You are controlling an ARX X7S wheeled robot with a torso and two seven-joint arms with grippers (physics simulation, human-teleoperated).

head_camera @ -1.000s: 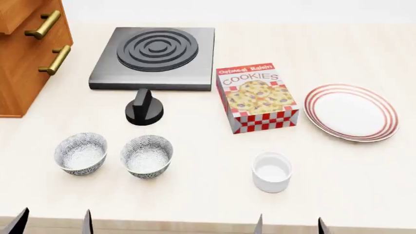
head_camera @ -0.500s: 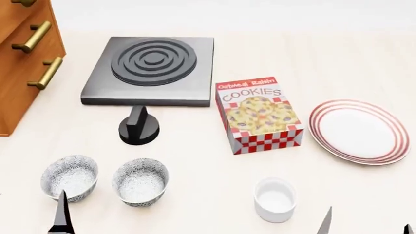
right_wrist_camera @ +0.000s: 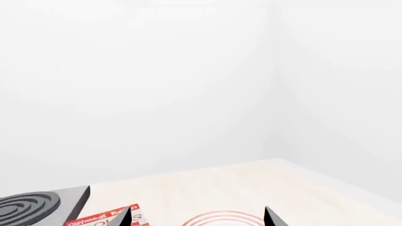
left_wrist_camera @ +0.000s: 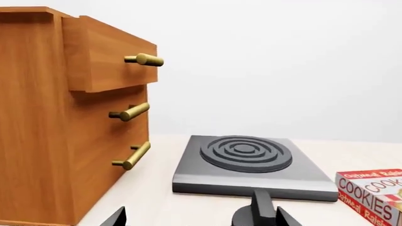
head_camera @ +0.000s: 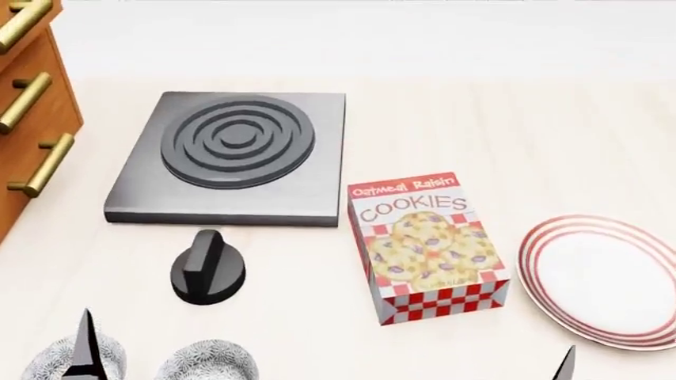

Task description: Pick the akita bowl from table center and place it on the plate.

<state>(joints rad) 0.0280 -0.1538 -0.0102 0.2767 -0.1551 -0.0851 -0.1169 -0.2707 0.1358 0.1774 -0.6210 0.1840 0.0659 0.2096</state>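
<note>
Both end effectors show only as dark fingertips at the frame edges: the left end effector (left_wrist_camera: pixel 199 217) has its tips spread apart with nothing between them, and the right end effector (right_wrist_camera: pixel 196 216) likewise stands open and empty. Nothing is picked up yet, so the whole task remains, I judge. Two speckled bowls sit cut off at the head view's lower edge; the akita bowl (head_camera: pixel 208 361) is the one nearer the counter's (head_camera: pixel 507 134) middle, well apart from the bare plate (head_camera: pixel 607 279), with the cookie box (head_camera: pixel 425 245) between. Their lower parts are hidden.
</note>
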